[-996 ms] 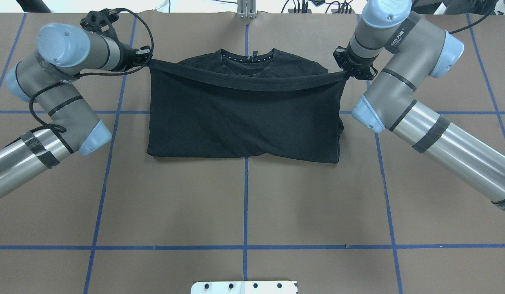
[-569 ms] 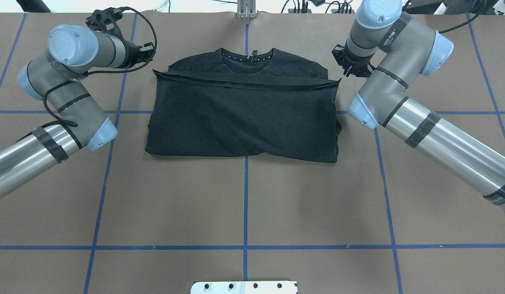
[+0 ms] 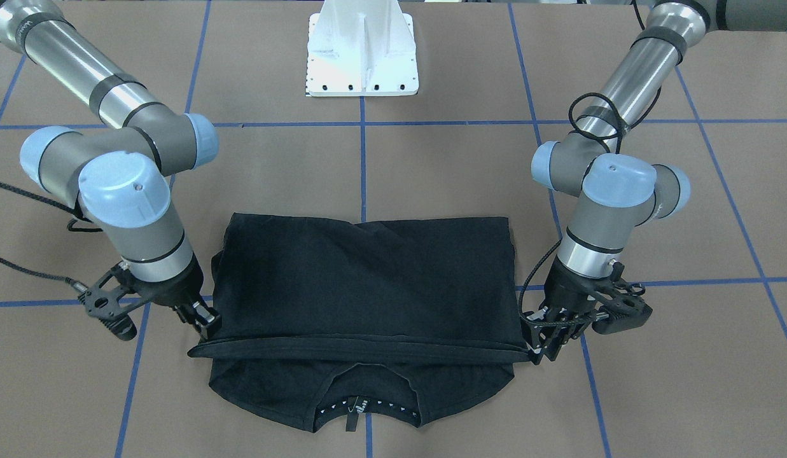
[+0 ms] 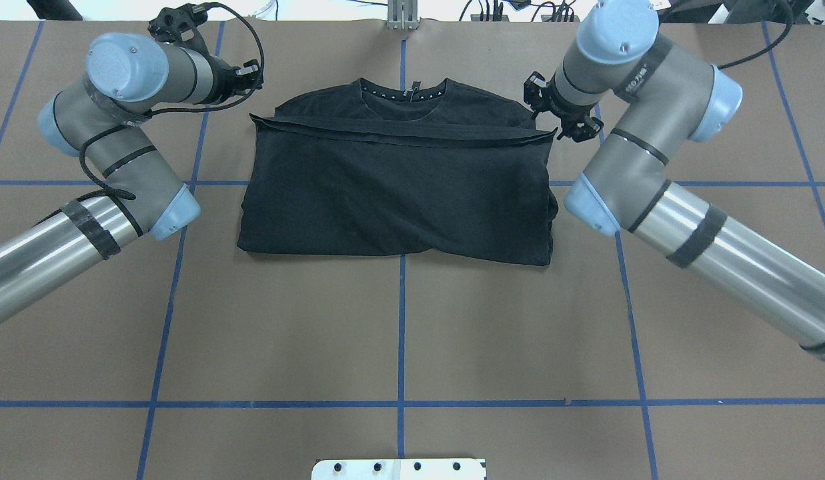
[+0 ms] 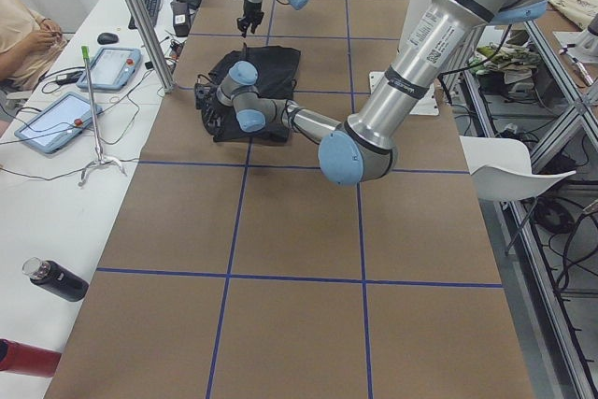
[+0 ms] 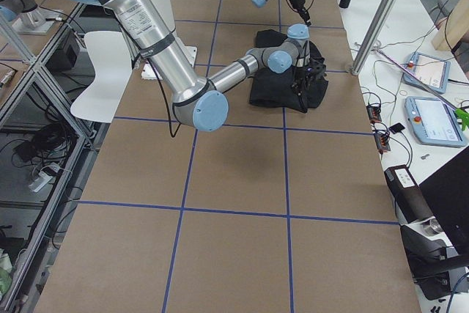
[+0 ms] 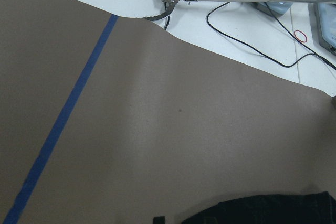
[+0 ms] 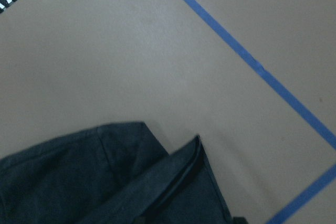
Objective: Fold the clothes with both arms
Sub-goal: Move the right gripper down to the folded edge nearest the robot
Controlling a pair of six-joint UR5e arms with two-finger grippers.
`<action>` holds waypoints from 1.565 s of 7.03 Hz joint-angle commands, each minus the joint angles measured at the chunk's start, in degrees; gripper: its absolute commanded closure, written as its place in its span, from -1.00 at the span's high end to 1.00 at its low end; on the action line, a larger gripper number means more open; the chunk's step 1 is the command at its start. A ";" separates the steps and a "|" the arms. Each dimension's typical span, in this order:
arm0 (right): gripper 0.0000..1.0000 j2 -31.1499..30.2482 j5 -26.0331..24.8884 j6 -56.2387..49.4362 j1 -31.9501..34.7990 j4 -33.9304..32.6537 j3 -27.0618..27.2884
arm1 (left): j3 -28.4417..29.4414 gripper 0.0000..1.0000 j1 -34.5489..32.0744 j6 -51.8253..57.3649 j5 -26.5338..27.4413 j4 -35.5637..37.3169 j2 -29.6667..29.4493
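1. Pincers first: the left pincer (image 4: 250, 72), at the upper left of the overhead view, stands parted and empty, clear of the cloth. The right pincer (image 4: 567, 131), at the upper right, also looks parted and empty, just beside the fold's corner.
2. A second ago both pinched the hem (image 4: 399, 135), stretched taut between them. Now it lies dropped across the T-shirt (image 4: 399, 193), just short of the collar (image 4: 404, 97).
3. The T-shirt rests flat on the worktop (image 4: 399, 333), upper middle of the view, plain black side up.
4. This fold looks laid; a further fold would need fresh grips
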 commanded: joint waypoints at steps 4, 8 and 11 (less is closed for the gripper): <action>0.51 -17.15 -10.62 10.74 -15.01 1.79 19.22 | -2.65 -0.14 -0.13 -0.11 -0.08 0.59 0.63; 0.46 -21.30 -10.88 13.55 -16.94 12.79 18.08 | -3.27 -0.13 -0.13 -0.55 -0.08 0.68 0.72; 0.39 -20.51 -11.85 13.38 -17.91 12.87 16.94 | -4.67 -0.12 -0.04 -0.72 0.01 0.68 1.86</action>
